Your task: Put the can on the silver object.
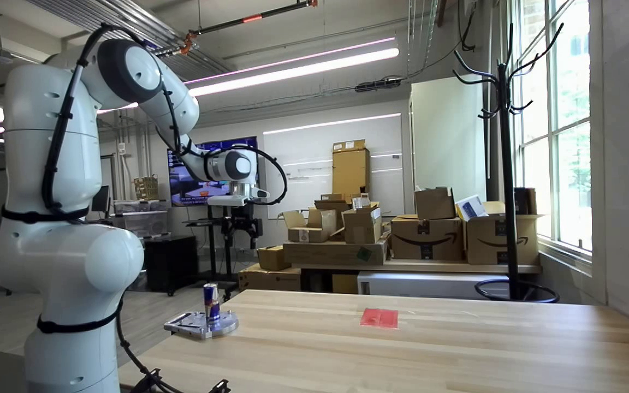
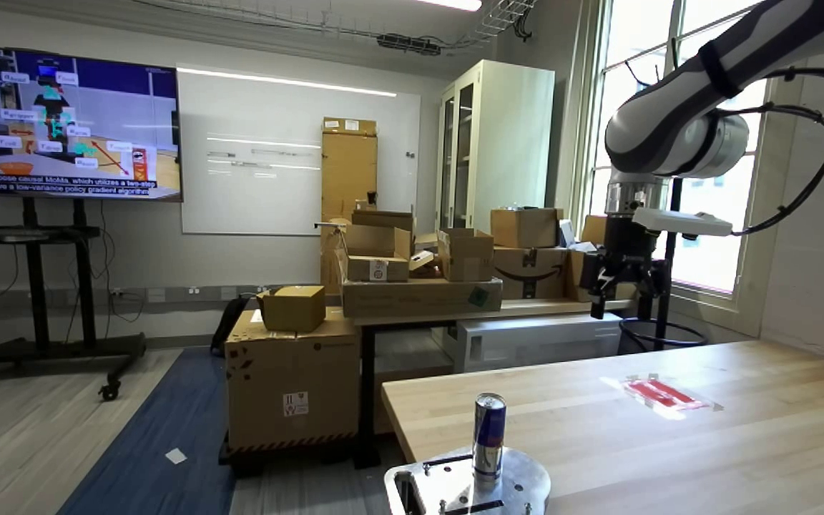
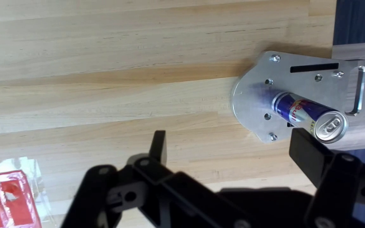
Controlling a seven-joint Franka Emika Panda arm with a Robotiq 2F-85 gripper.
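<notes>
Nearest in the wrist view, the black gripper (image 3: 232,147) comes in from the bottom of the frame. Its jaws are wide: the 2 fingers (image 3: 308,153) stand well apart, and the wood of the table (image 3: 106,104) is seen between them. The can (image 3: 303,110) is farther below, at the right of the frame, with its silvery top and tab turned to the camera. It is blue and silver, with red lettering. In both exterior views it stands upright on the silver object (image 2: 526,468), touching it, and well apart from the gripper, which hangs higher. This silver object is a flat metal plate with screws, holes and dark slots; its end with the handle opening passes over the table edge. At the lower left of the wrist frame, a red packet (image 3: 16,202) with clear film around it lies on the table.

In an exterior view, the white arm (image 1: 69,262) fills the left of the frame. Behind the table, cardboard boxes (image 1: 429,237) are piled at the centre right, and a black coat stand (image 1: 506,164) is upright before a bright window (image 1: 571,158). Farthest, in an exterior view, are a lit screen (image 2: 61,121) at the upper left and a whiteboard (image 2: 262,186) on the wall.
</notes>
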